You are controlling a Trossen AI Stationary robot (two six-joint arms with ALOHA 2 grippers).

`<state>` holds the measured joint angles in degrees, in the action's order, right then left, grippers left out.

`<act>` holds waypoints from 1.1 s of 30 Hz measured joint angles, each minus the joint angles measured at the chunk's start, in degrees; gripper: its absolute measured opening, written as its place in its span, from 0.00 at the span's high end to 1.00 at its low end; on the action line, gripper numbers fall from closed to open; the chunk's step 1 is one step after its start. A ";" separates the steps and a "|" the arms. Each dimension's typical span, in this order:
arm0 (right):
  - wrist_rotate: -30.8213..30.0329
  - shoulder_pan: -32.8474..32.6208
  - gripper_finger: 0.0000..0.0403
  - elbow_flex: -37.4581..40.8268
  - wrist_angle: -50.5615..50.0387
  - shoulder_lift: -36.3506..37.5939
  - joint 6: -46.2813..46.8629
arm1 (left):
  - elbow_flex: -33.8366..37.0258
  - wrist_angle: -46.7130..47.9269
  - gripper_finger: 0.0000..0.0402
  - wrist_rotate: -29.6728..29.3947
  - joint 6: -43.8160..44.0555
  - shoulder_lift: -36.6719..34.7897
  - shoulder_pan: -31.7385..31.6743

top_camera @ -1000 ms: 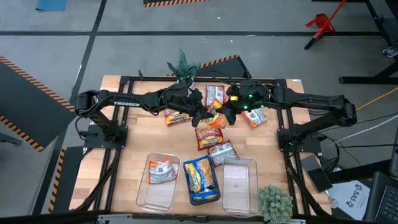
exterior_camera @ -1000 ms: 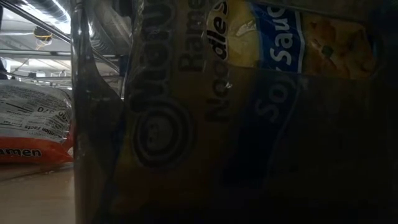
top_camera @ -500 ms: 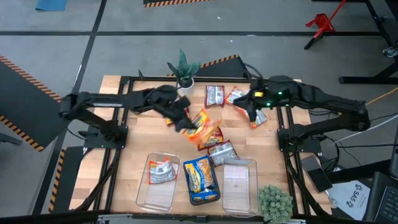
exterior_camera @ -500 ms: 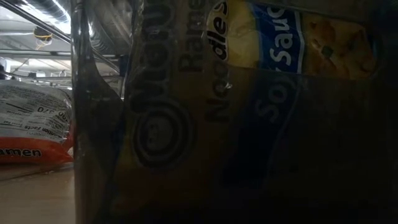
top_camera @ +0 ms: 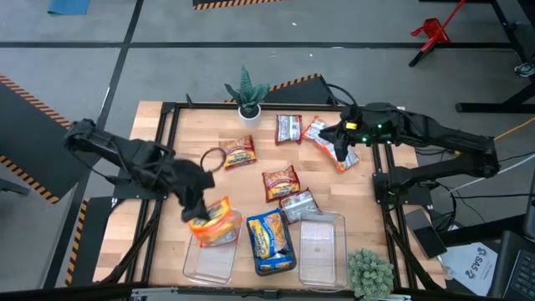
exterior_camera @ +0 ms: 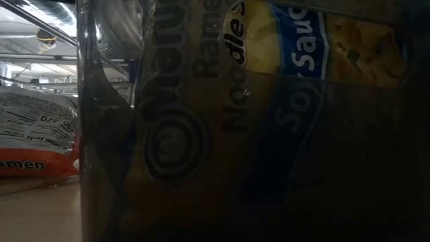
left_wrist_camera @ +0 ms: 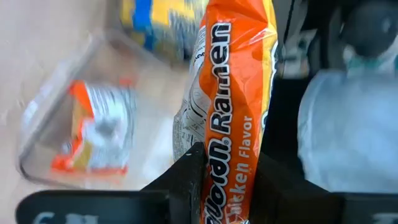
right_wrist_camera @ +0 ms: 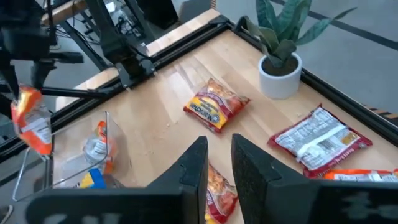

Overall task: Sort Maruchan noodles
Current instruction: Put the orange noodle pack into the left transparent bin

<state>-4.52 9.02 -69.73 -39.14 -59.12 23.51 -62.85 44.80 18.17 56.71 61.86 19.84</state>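
Note:
My left gripper [top_camera: 201, 209] is shut on an orange Maruchan packet [top_camera: 214, 221], which hangs above the far end of the left clear bin [top_camera: 201, 266]. In that bin lies another orange packet [left_wrist_camera: 93, 134]. A blue-and-yellow packet [top_camera: 269, 242] fills the middle bin. More packets lie flat on the wood: two red ones [top_camera: 238, 154] [top_camera: 280, 182] and two silver ones [top_camera: 288, 128] [top_camera: 298, 203]. My right gripper [top_camera: 336, 144] hovers over packets [top_camera: 322, 130] at the far right, its fingers [right_wrist_camera: 196, 162] a narrow gap apart with nothing between. My left gripper pinches the orange packet between its two fingers [left_wrist_camera: 189, 180] at one short end [left_wrist_camera: 227, 186]. The fingers slant downward and lie across the packet. The packet reaches away from the fingers along its length, lifted clear above the left bin.
A third clear bin [top_camera: 322, 247] stands to the right of the middle one. A potted plant [top_camera: 247, 92] stands at the far edge and a bushy plant [top_camera: 368, 272] at the near right corner. Black frame rails [top_camera: 159, 184] run along the table's sides.
My left gripper has carried the orange packet from the table's middle toward the near left, over the left bin, turning as it went. My right gripper has drawn back from the middle toward the far right and then kept still.

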 joint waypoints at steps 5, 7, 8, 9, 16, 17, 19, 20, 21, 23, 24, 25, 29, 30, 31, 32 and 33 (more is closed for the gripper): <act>-0.50 0.00 0.86 0.09 -0.27 -0.97 0.00 | -0.01 1.26 0.80 2.80 -1.58 3.93 2.62; -0.55 0.00 0.86 0.09 -0.07 -1.54 -0.02 | -0.01 1.30 0.80 4.71 -1.74 5.79 3.22; -0.48 0.00 0.86 0.09 -0.17 -1.70 -0.02 | -0.02 1.23 0.80 5.31 -2.08 6.71 3.59; -0.50 0.00 0.86 0.09 -0.74 -1.85 -0.02 | 0.00 1.27 0.80 5.49 -2.47 7.56 4.04; -0.45 0.00 0.86 0.09 -2.27 -2.99 0.00 | -0.02 0.87 0.80 9.95 -6.18 12.85 6.23; -0.45 0.00 0.86 0.09 -2.60 -2.99 0.00 | -0.02 0.85 0.80 10.32 -7.04 13.69 6.29; -0.46 0.00 0.86 0.09 -2.47 -2.93 0.02 | 0.00 0.68 0.80 11.01 -8.93 15.28 6.30; -0.45 0.00 0.86 0.09 -2.68 -2.92 0.04 | -0.02 0.41 0.80 11.52 -9.97 16.03 6.25; -0.45 0.00 0.86 0.09 -2.81 -2.92 0.04 | -0.02 0.09 0.80 11.89 -11.17 16.83 6.20; -0.35 0.00 0.86 0.09 -2.87 -2.92 0.09 | -0.02 -0.32 0.80 12.54 -13.68 18.56 6.11; 0.00 0.00 0.86 0.09 -2.94 -2.92 0.11 | -0.02 -1.05 0.80 13.20 -14.77 19.37 5.93; 0.34 0.00 0.86 0.09 -2.97 -2.92 0.16 | -0.02 -2.01 0.80 13.99 -15.52 20.10 5.75; 0.64 -0.02 0.86 0.09 -2.99 -2.92 0.17 | -0.02 -2.69 0.80 16.71 -18.05 22.90 5.14; 0.64 0.00 0.86 0.09 -3.00 -2.92 0.17 | -0.02 -2.73 0.80 17.20 -18.90 23.41 5.17; 0.64 0.00 0.86 0.09 -3.01 -2.92 0.17 | -0.02 -2.76 0.80 17.88 -19.82 23.86 5.21; 0.64 0.00 0.86 0.09 -3.01 -2.92 0.16 | -0.02 -2.84 0.80 18.59 -20.87 24.19 5.24; 0.64 0.00 0.86 0.09 -3.02 -2.92 0.08 | -0.02 -2.89 0.80 19.17 -21.85 24.63 5.26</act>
<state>-3.88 9.02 -69.65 -42.16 -62.04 23.58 -62.87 41.91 37.34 34.86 86.49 25.10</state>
